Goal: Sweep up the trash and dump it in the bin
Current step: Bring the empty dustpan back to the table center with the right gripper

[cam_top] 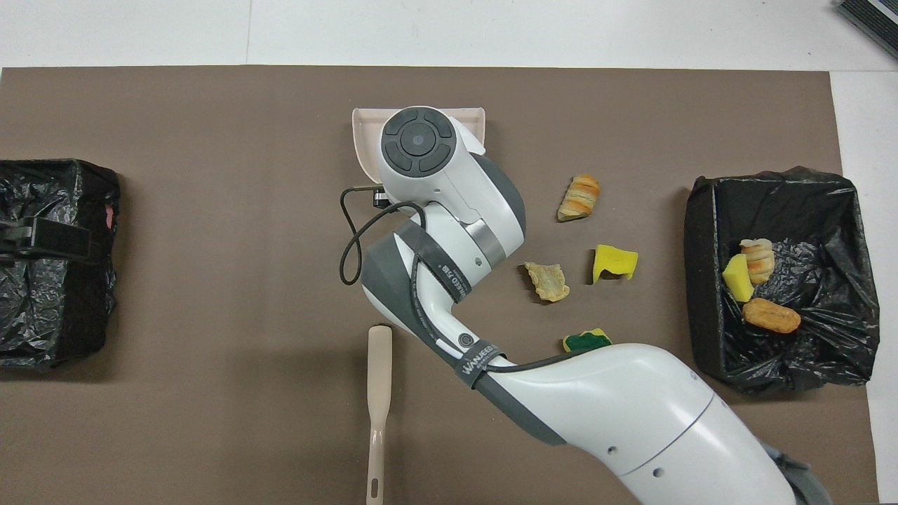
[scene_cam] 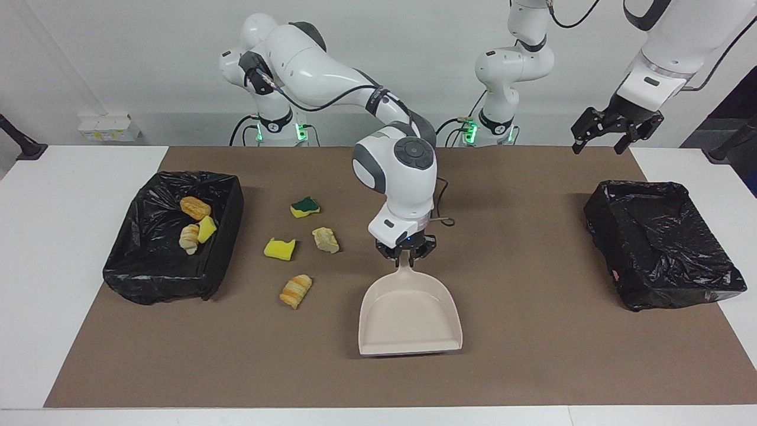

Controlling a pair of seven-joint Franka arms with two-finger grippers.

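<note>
brown mat (scene_cam: 532, 355): right claw (scene_cam: 406, 253) pinching dustpan (scene_cam: 409, 316) handle, trash (scene_cam: 295, 290) beside; left claw (scene_cam: 615, 127) spread.

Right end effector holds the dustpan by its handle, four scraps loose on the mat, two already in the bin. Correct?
Not quite: the facing view shows three scraps in the bin, not two. The right end effector does grip the dustpan handle, and four scraps lie on the mat.

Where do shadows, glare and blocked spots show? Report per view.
Facing view: the right gripper, shut on the dustpan handle, throws a soft shadow on the mat; the bin liner glints; the arm hides the brush; the left gripper waits open, raised. Overhead view: the right arm covers its gripper and most of the dustpan; the brush shows.
</note>
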